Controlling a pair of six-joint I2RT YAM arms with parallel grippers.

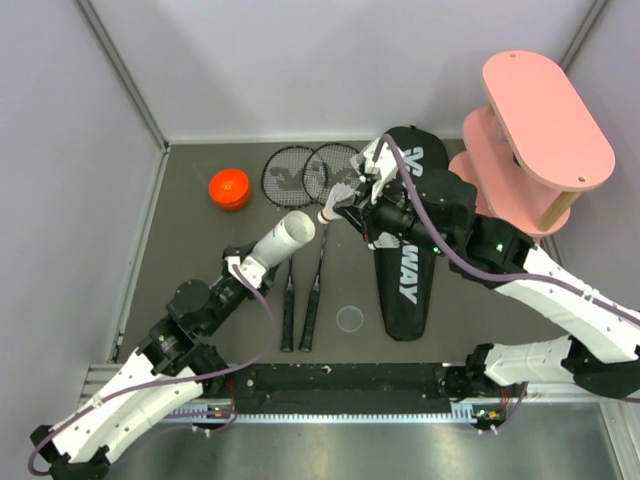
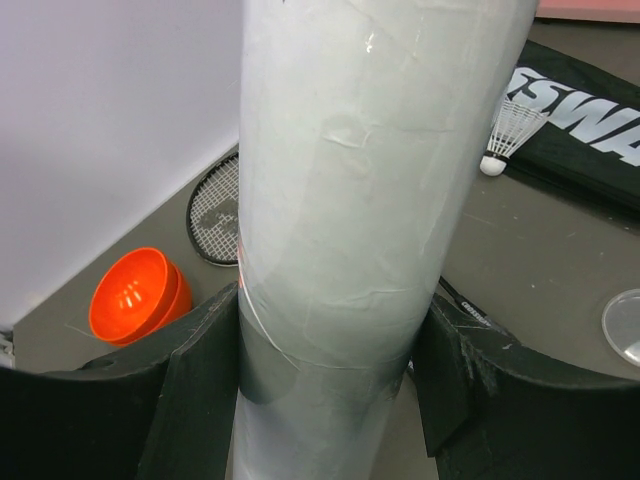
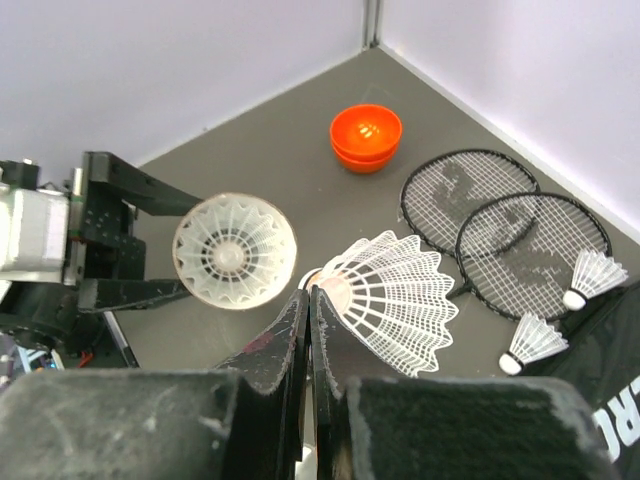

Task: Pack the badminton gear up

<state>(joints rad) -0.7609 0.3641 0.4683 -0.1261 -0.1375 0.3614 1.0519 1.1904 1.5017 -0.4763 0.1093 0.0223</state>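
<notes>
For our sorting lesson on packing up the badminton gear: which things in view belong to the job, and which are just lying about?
Belong: long white tube; orange round cap; two black thin-shafted rackets; white feathered shuttlecocks; black racket-shaped bag.
Lying about: pink tiered oval shelf; small clear round disc, purpose unclear.

A pink two-tiered oval shelf [image 1: 545, 110] stands at the far right corner of the dark grey table [image 1: 190, 250]; a small clear disc [image 1: 351, 318] lies near its front edge.
</notes>
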